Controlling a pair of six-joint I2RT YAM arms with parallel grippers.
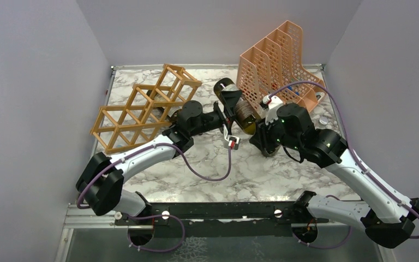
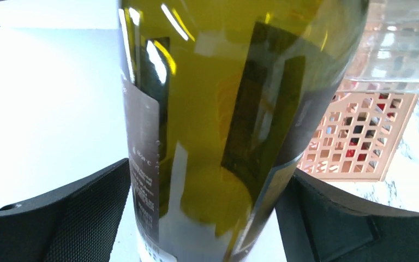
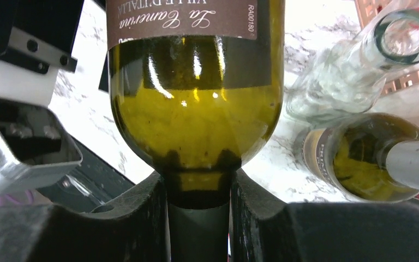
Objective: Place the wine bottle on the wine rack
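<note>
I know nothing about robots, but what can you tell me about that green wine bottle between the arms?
It is an olive-green glass wine bottle with a dark brown label in pale script, rounded shoulders and a narrow neck. It lies roughly on its side over the marble table, between the light-brown wooden rack and the peach mesh holder. The right gripper is closed on its neck. The left gripper has its black fingers either side of the body; whether they press it is unclear.
</note>
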